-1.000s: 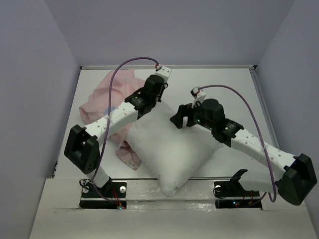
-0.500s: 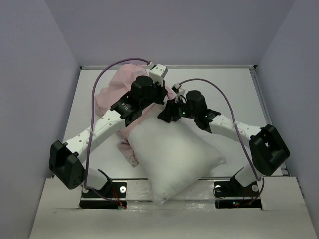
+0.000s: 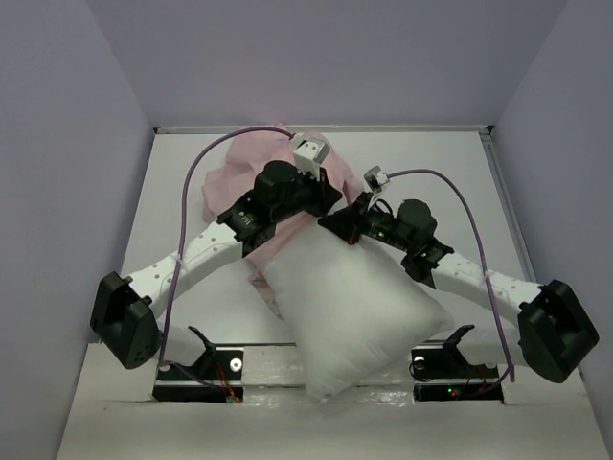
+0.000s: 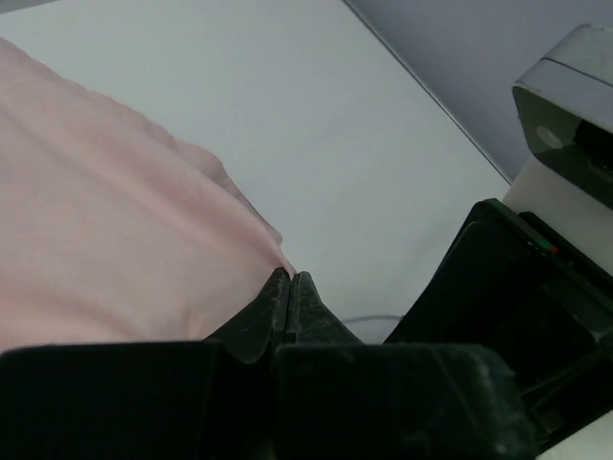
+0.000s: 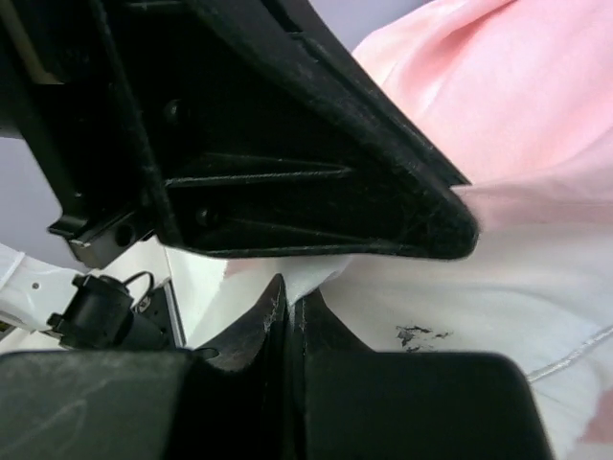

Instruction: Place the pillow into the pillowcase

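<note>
Left gripper: jaws pressed flat together, pinching the edge of the pillowcase right at the tips. In the wrist view the case spreads to that gripper's left. In the top view it is bunched at the far-left of the table. Fabric is thin, pale pink and matte, with soft rolling folds. No print is readable on the side showing.

Right gripper: jaws also closed, with a thin pale fold caught between the tips. Can't tell if that fold is case or pillow, since it sits right where the two meet. The left gripper's black body is just above it, close.

Pillow: plump, plain white, roughly rectangular. It lies diagonally mid-table, with its near corner at the table's near edge and its far corner at the two grippers. Almost all of it is uncovered; pink fabric overlaps only its far-left edge. There is a small dark mark on the white cloth near the right tips.
</note>
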Robot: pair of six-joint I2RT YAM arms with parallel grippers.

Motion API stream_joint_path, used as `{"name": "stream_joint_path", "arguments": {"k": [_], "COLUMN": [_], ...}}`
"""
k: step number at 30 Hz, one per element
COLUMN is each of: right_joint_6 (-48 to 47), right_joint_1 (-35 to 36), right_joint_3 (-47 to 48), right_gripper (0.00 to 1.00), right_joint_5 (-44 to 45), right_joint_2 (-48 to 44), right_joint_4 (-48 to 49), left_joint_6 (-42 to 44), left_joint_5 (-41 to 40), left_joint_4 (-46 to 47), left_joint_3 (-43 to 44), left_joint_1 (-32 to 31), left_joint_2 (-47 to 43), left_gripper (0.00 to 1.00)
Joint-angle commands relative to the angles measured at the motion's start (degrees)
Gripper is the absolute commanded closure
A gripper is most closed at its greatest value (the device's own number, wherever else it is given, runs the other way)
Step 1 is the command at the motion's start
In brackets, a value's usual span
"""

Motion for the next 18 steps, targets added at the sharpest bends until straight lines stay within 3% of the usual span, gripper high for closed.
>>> {"name": "stream_joint_path", "arguments": {"k": [1,2,7,9,12,18], "right_joint_6": [0.8,1.2,8.6,11.1,14.9,17.6], "right_joint_1": [0.1,-1.0,-7.3,-8.5,-9.1,-11.0], "right_joint_3": [-0.1,0.5,4.1,6.7,11.7,10.8], "right_gripper": [1.0,1.0,1.0,1.0,1.0,1.0], "right_joint_5": [6.0,11.2,17.9,22.0,32.0,34.9], "right_joint_2": [-1.8,0.7,6.7,9.6,13.0,14.7], "right_joint_4": [16.3,14.2,13.3,8.8,-0.1,-3.7], "left_joint_6": [-2.7,-3.1,-11.2,-16.2,-17.9,-19.4], "left_joint_5": [4.0,4.0,7.0,10.1,11.6,7.2], "left_joint_4": [5.7,5.8,14.0,19.4,20.0,19.9], "left_joint_3": [4.3,5.1,0.3,-4.5,-5.7,-9.8], "left_joint_1": [-5.0,-6.2,-9.1,-10.2,-12.2,-14.2], "left_joint_2": [0.0,-0.2,-5.3,-7.6,-6.9,-8.7], "left_gripper": [1.0,1.0,1.0,1.0,1.0,1.0]}}
